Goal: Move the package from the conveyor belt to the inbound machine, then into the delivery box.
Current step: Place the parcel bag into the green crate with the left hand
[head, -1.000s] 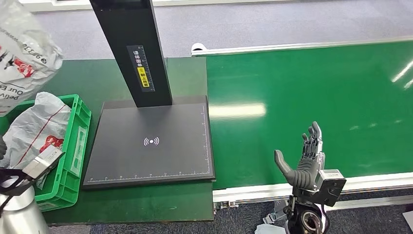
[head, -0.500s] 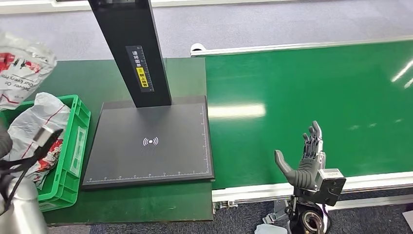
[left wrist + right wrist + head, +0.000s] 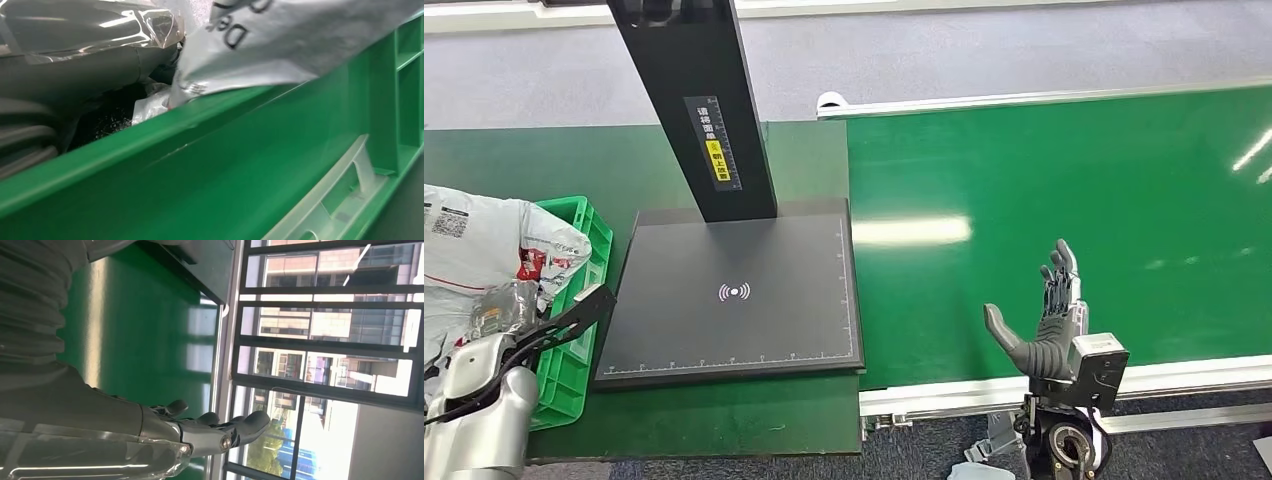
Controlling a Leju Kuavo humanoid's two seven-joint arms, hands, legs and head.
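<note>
White printed package (image 3: pixel 484 245) is draped over the rim of the green delivery crate (image 3: pixel 584 262), left hand's (image 3: pixel 60 95) grip cannot be told, right hand (image 3: pixel 1042 318) is spread empty; spill-out is risked if released.

The package (image 3: pixel 484 250) lies in the delivery box (image 3: pixel 574 340) at the far left of the counter (image 3: pixel 804 160). Just right of the box is the inbound machine (image 3: pixel 744 300), its post (image 3: pixel 694 100) at the far side. The conveyor belt (image 3: pixel 1064 190) is to the right, with the right hand (image 3: pixel 1044 325) over its near edge.
</note>
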